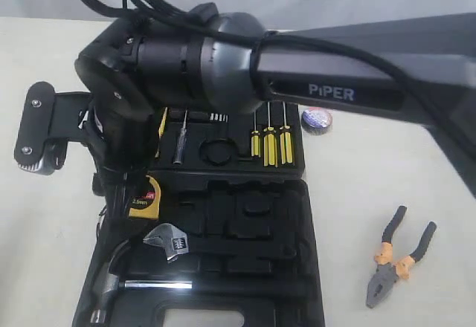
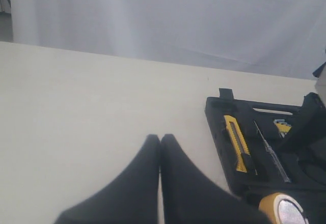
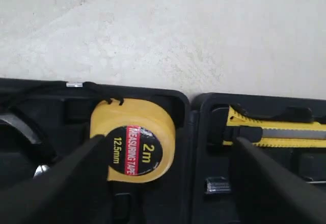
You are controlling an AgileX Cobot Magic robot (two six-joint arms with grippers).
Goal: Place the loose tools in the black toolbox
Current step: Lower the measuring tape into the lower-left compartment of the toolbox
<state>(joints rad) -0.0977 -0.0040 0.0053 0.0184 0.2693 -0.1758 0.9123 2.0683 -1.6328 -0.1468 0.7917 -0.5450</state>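
Observation:
The black toolbox (image 1: 249, 227) lies open on the table. The yellow tape measure (image 3: 133, 140) rests in a recess near the hinge, and the yellow-black utility knife (image 3: 285, 135) lies in the other half. My right gripper (image 3: 169, 140) hangs open just over them. One finger overlaps the tape measure's edge, the other is near the knife, and it grips nothing. The black tape roll (image 1: 316, 120) sits on the table just beyond the box. The pliers (image 1: 398, 256) lie on the table to the right. My left gripper (image 2: 160, 138) is shut and empty over bare table beside the box.
A hammer (image 1: 111, 282) and an adjustable wrench (image 1: 169, 241) sit in the near half. Three yellow-handled screwdrivers (image 1: 271, 141) stand in the far half. The right arm (image 1: 335, 93) reaches across the box from the right, hiding much of its left side.

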